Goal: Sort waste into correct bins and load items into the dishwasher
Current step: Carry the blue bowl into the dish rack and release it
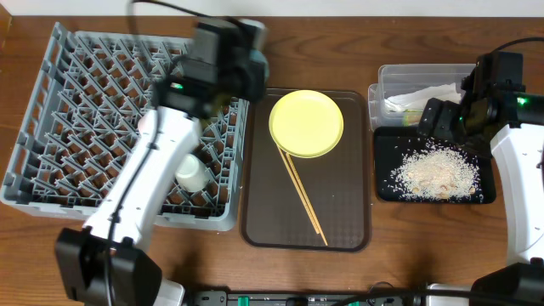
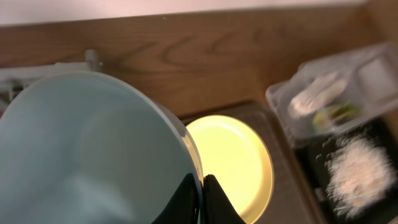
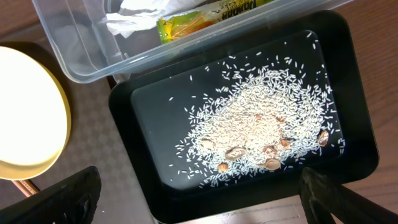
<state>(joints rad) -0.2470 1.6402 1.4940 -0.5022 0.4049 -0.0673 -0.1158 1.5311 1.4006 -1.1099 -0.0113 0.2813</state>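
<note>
Blue bowl [image 2: 93,149] hangs clamped by its rim in my left pincer [image 2: 200,196] over the rack [image 1: 59,127], cup [image 1: 191,174] racked, waste [image 1: 433,170] binned, my right pincer [image 3: 199,208] spread empty; plate [image 1: 306,123] and chopsticks [image 1: 302,195] wait beside the rack.

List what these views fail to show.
- Overhead: the light blue bowl is almost wholly hidden under the left arm's wrist.
- Left wrist: the view is blurred, and the bowl blocks the dish rack beneath it, so its landing spot is unknown.
- Right wrist: the snack wrapper runs off the top edge, so its print cannot be read.
</note>
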